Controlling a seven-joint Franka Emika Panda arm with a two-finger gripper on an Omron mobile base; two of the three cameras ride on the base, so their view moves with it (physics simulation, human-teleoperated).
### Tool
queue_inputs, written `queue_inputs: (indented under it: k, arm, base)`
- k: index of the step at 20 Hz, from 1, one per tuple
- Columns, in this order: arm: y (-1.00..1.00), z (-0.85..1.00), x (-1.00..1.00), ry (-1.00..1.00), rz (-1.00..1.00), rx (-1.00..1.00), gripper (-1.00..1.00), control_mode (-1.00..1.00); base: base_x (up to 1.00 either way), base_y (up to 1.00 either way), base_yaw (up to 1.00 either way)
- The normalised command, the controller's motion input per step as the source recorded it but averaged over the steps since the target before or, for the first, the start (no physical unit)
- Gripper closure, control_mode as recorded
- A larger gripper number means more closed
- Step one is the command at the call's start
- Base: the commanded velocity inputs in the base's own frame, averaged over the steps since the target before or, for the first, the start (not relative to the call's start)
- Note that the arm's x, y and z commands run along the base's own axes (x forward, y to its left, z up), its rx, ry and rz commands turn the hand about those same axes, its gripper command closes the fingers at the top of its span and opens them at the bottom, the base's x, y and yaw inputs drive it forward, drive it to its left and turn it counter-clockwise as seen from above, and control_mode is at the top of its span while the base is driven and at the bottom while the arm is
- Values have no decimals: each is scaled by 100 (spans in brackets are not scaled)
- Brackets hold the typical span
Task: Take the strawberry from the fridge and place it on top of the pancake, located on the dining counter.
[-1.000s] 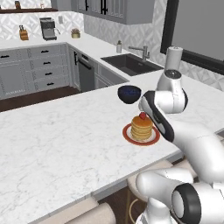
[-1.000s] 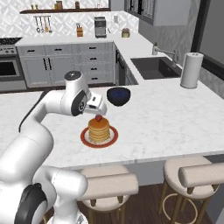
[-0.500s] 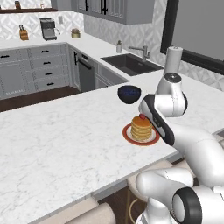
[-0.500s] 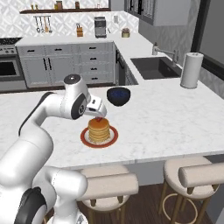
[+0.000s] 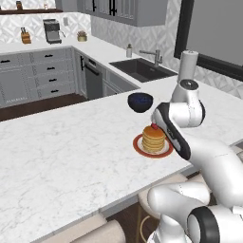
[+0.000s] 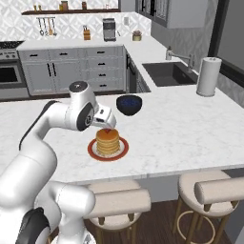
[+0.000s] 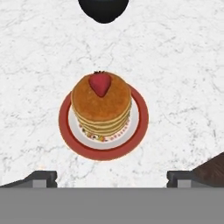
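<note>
The things are carried by the dining counter, a white marble-patterned top w/ faint grey veins and thick square edges. A small red-orange plate is seen directly on it, near the front edge, w/ the pancake stacked on the plate. A dark blue bowl is also set on the counter, just beyond the plate, apart from it. In the hand view the bowl is cut off by the top edge. A white paper-towel roll is stood upright at the far right.
</note>
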Motion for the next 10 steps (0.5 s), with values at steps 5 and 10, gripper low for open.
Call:
queue_inputs:
  k: [5, 10]
  arm:
    - [-25, 43, -68, -22, -11, 3, -100, -100]
    - [-19, 61, -74, -30, -13, 1, -100, -100]
  base:
    - [0, 0, 0]
    - [0, 0, 0]
